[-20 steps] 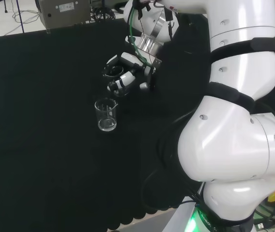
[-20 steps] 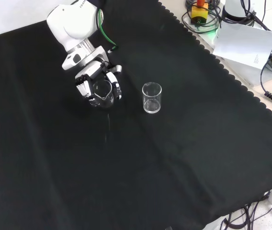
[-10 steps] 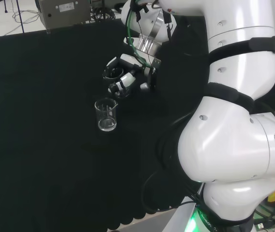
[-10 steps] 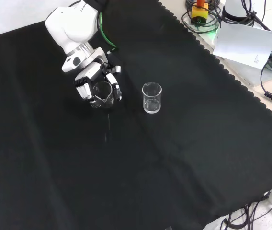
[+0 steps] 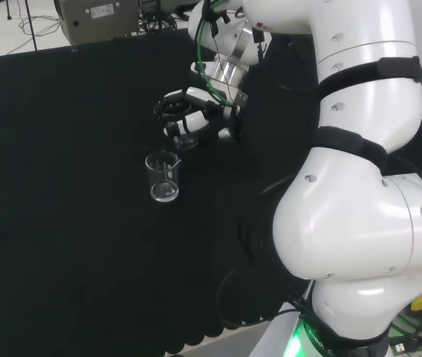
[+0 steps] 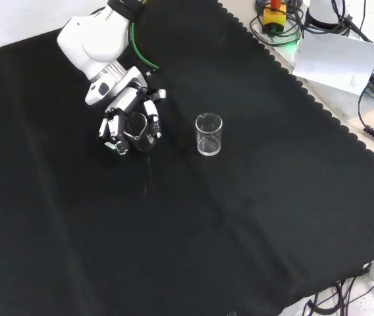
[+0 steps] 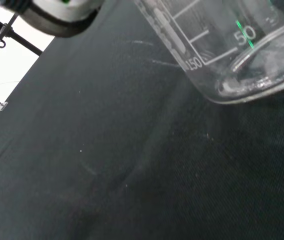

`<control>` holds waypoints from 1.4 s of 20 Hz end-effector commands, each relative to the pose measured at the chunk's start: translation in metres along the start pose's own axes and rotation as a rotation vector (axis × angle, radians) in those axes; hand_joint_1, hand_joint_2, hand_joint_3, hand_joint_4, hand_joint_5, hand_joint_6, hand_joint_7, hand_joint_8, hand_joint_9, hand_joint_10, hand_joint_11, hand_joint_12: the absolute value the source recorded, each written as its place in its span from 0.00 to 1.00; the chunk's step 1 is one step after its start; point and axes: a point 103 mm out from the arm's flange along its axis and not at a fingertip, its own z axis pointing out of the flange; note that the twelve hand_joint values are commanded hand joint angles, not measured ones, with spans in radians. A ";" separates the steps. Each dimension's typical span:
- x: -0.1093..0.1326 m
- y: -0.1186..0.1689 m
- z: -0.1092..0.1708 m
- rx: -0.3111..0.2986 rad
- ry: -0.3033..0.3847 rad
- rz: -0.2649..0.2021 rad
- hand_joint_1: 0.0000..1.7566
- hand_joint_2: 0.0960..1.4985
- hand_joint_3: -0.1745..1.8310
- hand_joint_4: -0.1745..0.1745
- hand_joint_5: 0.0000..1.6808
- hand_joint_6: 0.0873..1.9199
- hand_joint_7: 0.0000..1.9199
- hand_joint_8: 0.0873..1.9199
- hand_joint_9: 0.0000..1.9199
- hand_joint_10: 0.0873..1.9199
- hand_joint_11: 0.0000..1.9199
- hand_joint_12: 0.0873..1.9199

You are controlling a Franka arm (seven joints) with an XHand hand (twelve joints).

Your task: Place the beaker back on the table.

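Wrist view, nearest: a graduated glass beaker (image 7: 232,45) is seen close up, its base rim tilted, with black cloth beneath; contact between base and cloth cannot be told here.
Spare beaker: a second, empty beaker (image 6: 209,134) is stood upright on the counter (image 6: 253,217), apart from the hand and untouched.
Hand: the hand (image 6: 129,126) is seen low over the cloth in the front view, to the left of the spare beaker; in the head view the hand (image 5: 190,117) lies beyond that beaker and slightly right.
Fingers: the fingers (image 6: 153,122) are spreading round the held beaker (image 6: 136,127), letting go of it.
Held beaker, position: it appears set down on the cloth, though this is judged, not seen outright.
Step in hand: the release, with the beaker being let go on the counter.
Next move: the fingers would need to be spread clear of the glass and the hand lifted clear without clipping the rim.
Risk: a tilted release could tip the glass.
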 end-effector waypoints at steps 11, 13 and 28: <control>0.024 -0.039 -0.033 -0.030 -0.149 -0.001 0.44 0.45 0.22 0.41 0.27 0.23 0.38 0.00 0.39 0.00 0.05 0.72; 0.030 -0.046 -0.040 -0.039 -0.162 0.009 0.44 0.44 0.22 0.41 0.27 0.21 0.36 0.00 0.38 0.00 0.04 0.72; 0.116 -0.124 -0.094 -0.116 -0.279 0.228 0.41 0.44 0.23 0.40 0.27 0.14 0.33 0.00 0.36 0.00 0.00 0.74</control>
